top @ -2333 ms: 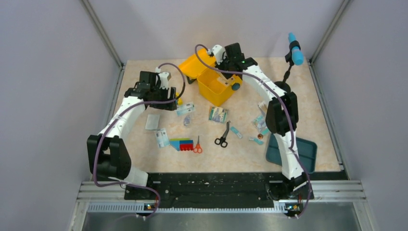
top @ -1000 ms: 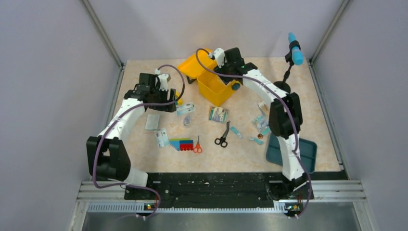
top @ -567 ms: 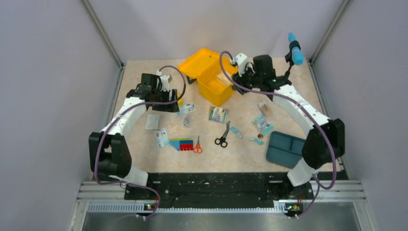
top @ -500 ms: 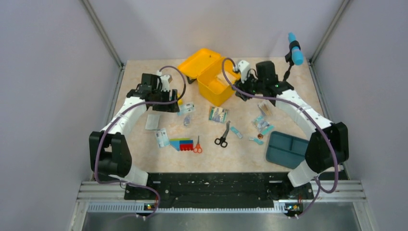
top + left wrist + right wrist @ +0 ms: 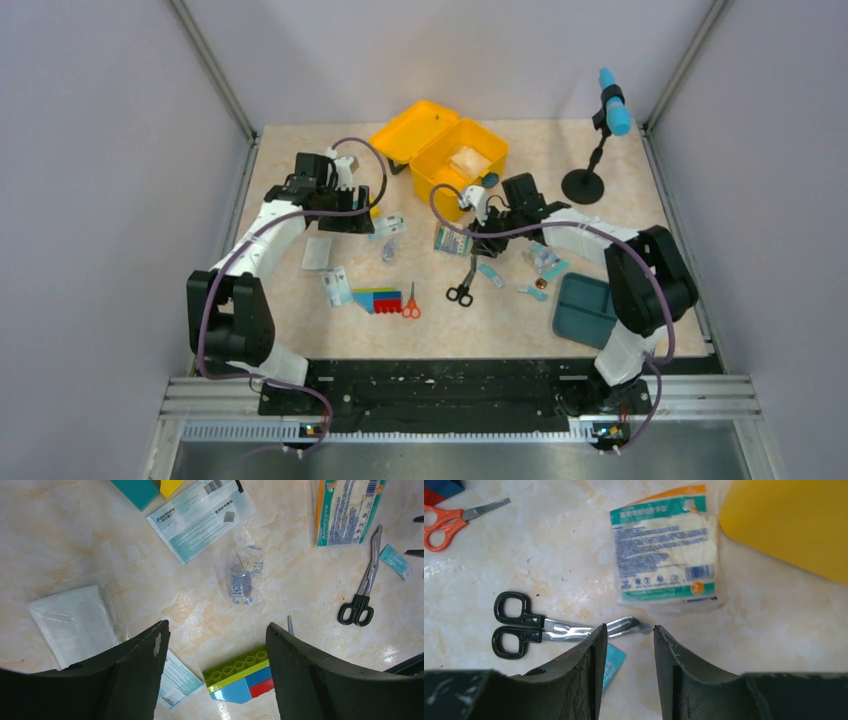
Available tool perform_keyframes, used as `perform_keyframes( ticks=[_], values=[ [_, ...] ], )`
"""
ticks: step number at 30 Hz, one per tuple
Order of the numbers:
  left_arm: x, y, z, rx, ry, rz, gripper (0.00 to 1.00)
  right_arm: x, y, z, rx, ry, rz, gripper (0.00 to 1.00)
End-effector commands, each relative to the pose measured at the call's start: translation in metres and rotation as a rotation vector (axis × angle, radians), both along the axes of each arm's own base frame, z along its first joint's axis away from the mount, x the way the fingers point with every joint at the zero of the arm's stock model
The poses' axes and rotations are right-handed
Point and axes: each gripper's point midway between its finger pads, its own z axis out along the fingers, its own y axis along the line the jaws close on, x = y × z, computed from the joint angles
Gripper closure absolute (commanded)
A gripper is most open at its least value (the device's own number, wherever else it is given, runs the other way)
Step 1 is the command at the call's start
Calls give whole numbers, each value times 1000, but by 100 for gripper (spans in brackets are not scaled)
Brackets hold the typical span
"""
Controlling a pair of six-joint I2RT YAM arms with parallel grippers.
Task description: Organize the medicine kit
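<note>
1. Right tool [image 5: 625, 630]: jaws stand at a narrow gap with nothing clamped. It hovers over the black scissors [image 5: 549, 627], near a printed packet [image 5: 666, 565].
2. Left tool [image 5: 216, 627]: jaws wide and empty, above a blue-white sachet [image 5: 200, 512] on the table [image 5: 500, 320].
3. Medicine kit [image 5: 443, 192]: far middle of the table, lid open, a white packet [image 5: 468, 160] inside.
4. We judge the kit rigid, light and smooth-walled, so apt to slide. Grip a side wall's rim or the teal handle, minding the hinged lid.
</note>
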Motion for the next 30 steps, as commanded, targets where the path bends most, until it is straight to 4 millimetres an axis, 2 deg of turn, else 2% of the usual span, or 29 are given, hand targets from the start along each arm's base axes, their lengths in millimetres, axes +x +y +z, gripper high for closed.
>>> perform_keyframes(
  ticks=[1, 4, 9, 21, 26, 27, 30],
  values=[
    [8, 1, 21, -2, -85, -6, 25, 14, 36, 6, 15, -146, 170, 60],
    [4, 3, 22, 9, -94, -8, 25, 19, 45, 1, -9, -176, 220, 56],
    [0, 6, 24, 21, -105, -13, 25, 28, 48, -11, -54, -199, 247, 54],
    [6, 4, 24, 13, -112, -13, 25, 34, 46, -48, -202, -169, 275, 60],
    [7, 2, 23, 5, -109, -13, 25, 20, 42, -63, -257, -127, 332, 85],
    [7, 2, 22, 5, -108, -13, 25, 17, 42, -61, -249, -129, 342, 91],
    [6, 2, 21, 5, -105, -12, 25, 5, 43, -41, -207, -147, 369, 100]
  ],
)
